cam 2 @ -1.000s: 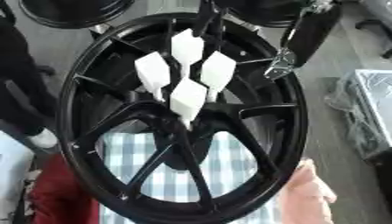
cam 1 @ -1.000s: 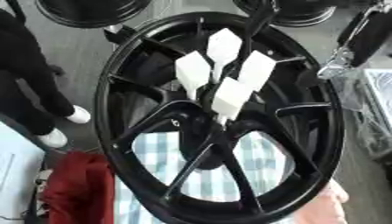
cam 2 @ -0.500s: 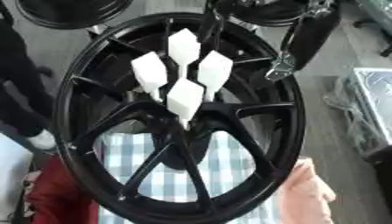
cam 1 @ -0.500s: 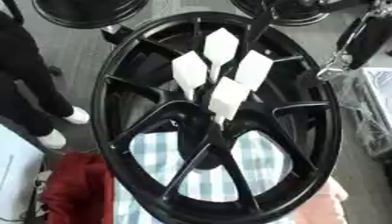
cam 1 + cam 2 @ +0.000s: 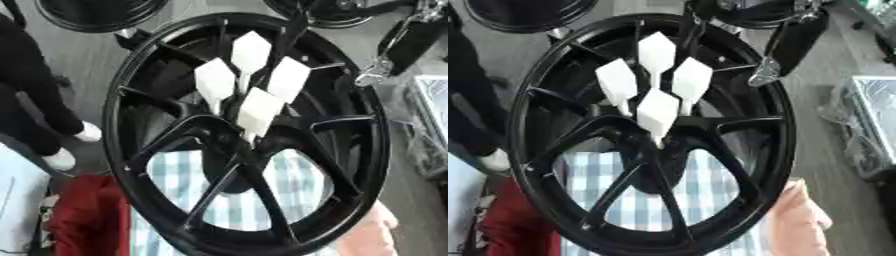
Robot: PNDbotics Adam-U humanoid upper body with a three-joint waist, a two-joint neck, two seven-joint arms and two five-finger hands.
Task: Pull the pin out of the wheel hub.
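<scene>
So we've got the black wheel hub (image 5: 245, 145) lying flat over a checked cloth (image 5: 710, 190), four white pins (image 5: 260, 107) sticking out near its centre, and our right arm (image 5: 794, 42) top right, but we can't tell what its hand's doing.
</scene>
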